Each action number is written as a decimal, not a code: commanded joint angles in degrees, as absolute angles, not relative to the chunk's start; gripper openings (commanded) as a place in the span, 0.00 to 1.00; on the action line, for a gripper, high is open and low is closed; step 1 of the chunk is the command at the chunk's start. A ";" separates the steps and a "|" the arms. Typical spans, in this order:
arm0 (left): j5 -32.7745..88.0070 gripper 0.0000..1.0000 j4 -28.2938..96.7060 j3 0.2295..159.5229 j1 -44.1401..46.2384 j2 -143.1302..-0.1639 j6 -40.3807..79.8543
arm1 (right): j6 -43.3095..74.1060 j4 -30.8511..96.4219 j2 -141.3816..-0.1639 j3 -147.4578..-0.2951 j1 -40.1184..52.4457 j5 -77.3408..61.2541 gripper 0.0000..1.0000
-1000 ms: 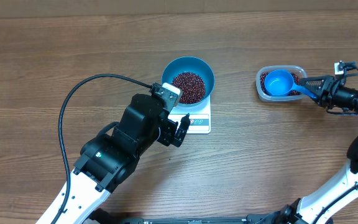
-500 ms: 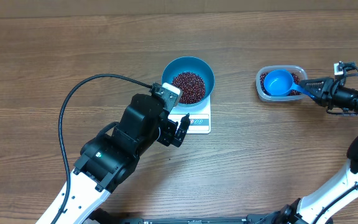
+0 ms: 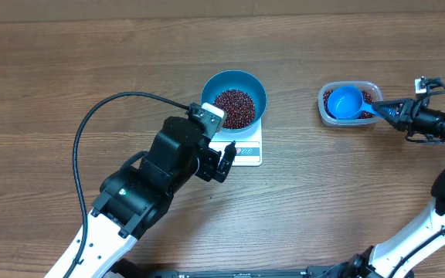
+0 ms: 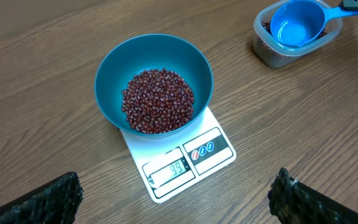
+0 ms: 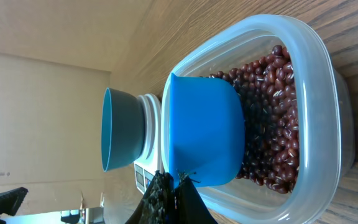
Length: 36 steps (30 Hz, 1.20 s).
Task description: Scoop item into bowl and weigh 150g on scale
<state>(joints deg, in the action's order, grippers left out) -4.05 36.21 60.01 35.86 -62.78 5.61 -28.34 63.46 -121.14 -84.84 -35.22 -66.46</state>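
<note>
Left tool [image 3: 221, 161] released beside the scale, right tool [image 3: 399, 110] clenched on the scoop.

On the left of the wooden table [image 3: 91, 62], the left tool hangs just in front of the white scale [image 3: 247, 151] with its jaws spread wide and nothing between them. In the left wrist view its dark fingers [image 4: 45, 200] frame the scale from either side. The blue bowl [image 3: 210, 86] sits on the scale's far half, holding a heap of red-brown beans [image 3: 234, 106] that covers its bottom. The display window lies on the near edge. Well apart to the right stands a clear plastic container [image 3: 325, 116] with more beans in it. The blue scoop [image 3: 347, 102] rests inside, cup mouth up and empty. Its handle runs out over the right rim into the right tool, which is gripped tight on the handle's end (the handle lies roughly level).
</note>
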 commanded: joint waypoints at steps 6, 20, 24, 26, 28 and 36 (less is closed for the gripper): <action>-3.33 1.00 36.18 59.94 35.59 -62.13 5.34 | -28.82 63.09 -121.62 -84.86 -35.31 -66.89 0.04; -3.31 0.99 36.14 59.94 35.59 -62.13 5.37 | -28.82 63.33 -121.62 -84.86 -33.41 -64.31 0.18; -3.31 0.99 36.16 59.94 35.59 -62.13 5.34 | -28.82 63.24 -121.62 -84.86 -32.34 -64.29 0.19; -3.31 1.00 36.16 59.94 35.59 -62.13 5.34 | -28.80 63.13 -121.62 -84.86 -32.05 -64.31 0.19; -3.33 0.99 36.16 59.94 35.59 -62.13 5.34 | -28.75 63.18 -121.62 -84.86 -31.99 -64.31 0.18; -3.33 0.99 36.16 59.94 35.59 -62.13 5.34 | -28.60 63.13 -121.62 -84.86 -31.99 -64.31 0.04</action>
<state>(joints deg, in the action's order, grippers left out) -4.05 36.21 60.01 35.86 -62.78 5.61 -28.32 63.20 -121.14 -84.84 -32.08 -64.05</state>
